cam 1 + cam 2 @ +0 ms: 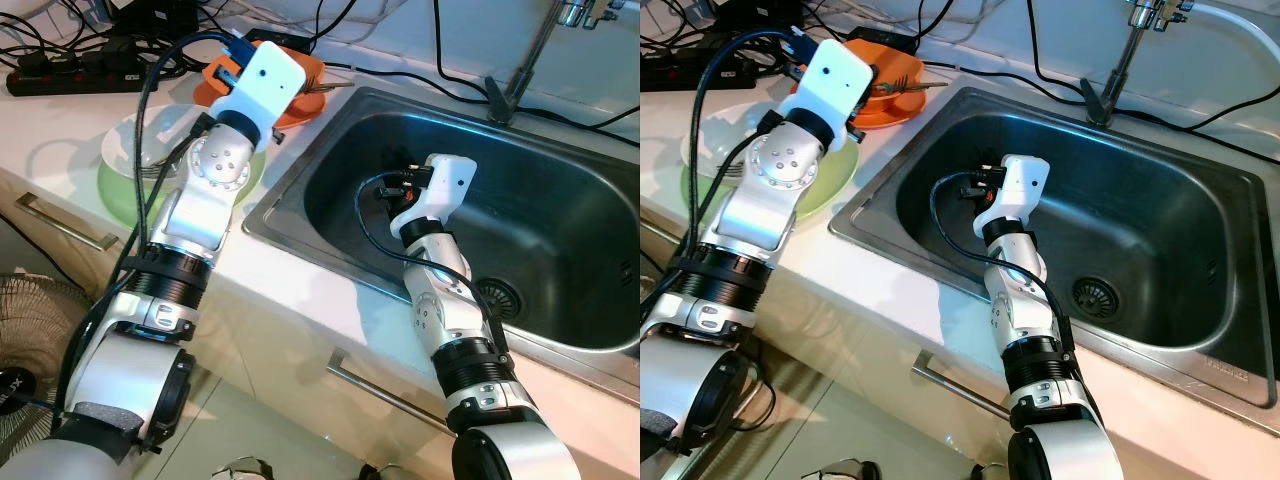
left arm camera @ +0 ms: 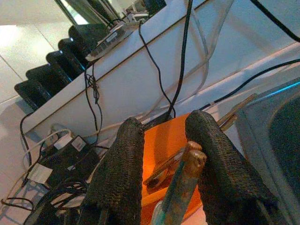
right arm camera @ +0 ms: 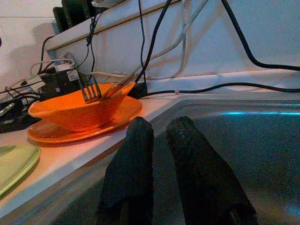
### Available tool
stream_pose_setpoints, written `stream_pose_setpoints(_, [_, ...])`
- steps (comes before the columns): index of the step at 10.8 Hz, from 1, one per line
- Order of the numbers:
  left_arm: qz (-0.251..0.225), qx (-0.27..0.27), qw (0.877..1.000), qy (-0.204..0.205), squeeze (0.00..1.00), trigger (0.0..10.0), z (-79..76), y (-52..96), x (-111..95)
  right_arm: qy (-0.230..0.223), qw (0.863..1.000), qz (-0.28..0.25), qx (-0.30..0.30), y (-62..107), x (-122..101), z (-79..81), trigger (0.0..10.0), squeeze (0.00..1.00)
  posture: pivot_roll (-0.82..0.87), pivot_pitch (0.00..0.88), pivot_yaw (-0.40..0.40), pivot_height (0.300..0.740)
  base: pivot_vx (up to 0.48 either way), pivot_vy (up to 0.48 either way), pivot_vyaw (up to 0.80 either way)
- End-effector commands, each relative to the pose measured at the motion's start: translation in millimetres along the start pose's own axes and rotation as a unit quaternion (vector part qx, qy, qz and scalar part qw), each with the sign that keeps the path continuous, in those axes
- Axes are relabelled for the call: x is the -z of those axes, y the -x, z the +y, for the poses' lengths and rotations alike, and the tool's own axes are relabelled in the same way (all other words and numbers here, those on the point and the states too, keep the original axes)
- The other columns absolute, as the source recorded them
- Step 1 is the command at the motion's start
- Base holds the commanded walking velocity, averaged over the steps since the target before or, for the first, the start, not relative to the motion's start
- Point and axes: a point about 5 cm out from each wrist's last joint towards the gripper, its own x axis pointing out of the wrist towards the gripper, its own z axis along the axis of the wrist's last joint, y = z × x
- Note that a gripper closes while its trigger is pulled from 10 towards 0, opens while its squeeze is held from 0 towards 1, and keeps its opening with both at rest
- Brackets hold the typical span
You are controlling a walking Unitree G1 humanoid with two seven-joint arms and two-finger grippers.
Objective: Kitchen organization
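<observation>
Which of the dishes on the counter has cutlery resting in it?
The orange bowl, stacked on the orange plate beside the sink; a fork leans in it.

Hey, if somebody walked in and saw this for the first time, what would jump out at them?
Probably the big steel sink, with the right gripper held above its basin, holding nothing. Next, on the counter to the robot's left of the sink, the left gripper over an orange bowl on an orange plate, its fingers around a slim utensil handle. A fork leans in that bowl, and black cables crowd the back of the counter.
</observation>
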Motion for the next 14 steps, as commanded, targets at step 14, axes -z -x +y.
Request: stream_pose_setpoints(14, [-0.113, 0.032, 0.993, 0.005, 0.00, 10.0, -5.9, 8.2, -29, -0.006, 1.000, 0.022, 0.010, 4.1, 10, -5.3, 10.0, 0.00, 0.08, 0.077, -0.042, 0.740, 0.000, 0.000, 0.00])
